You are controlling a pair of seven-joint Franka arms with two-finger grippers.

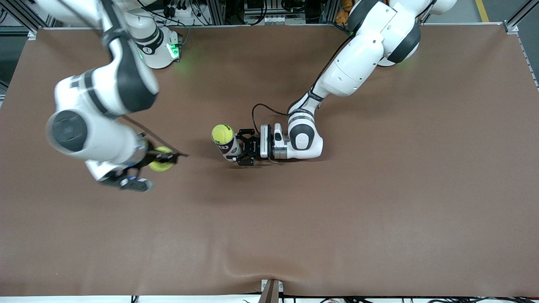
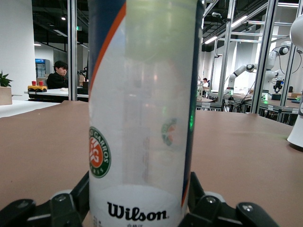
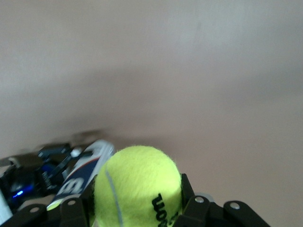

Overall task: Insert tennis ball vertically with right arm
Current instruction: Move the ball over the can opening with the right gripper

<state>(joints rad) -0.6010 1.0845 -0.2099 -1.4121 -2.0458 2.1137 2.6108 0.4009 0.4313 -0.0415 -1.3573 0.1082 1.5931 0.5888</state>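
the tennis ball (image 1: 160, 164) is clamped between the closed fingers of the right pincer (image 1: 162, 160), raised over the counter (image 1: 379, 210) toward the right arm's end. beside this pincer, toward the left arm's end, the ball can (image 1: 227, 145) stands upright with a second ball (image 1: 222, 134) at its mouth. the left pincer (image 1: 243, 147) grips the can's lower body, fingers partly closed around it.

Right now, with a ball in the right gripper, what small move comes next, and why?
Probably carry the right gripper, shut on its tennis ball, across until it is over the can. The left gripper holds that can upright, another ball shows at its mouth, and the held ball is off toward the right arm's end.
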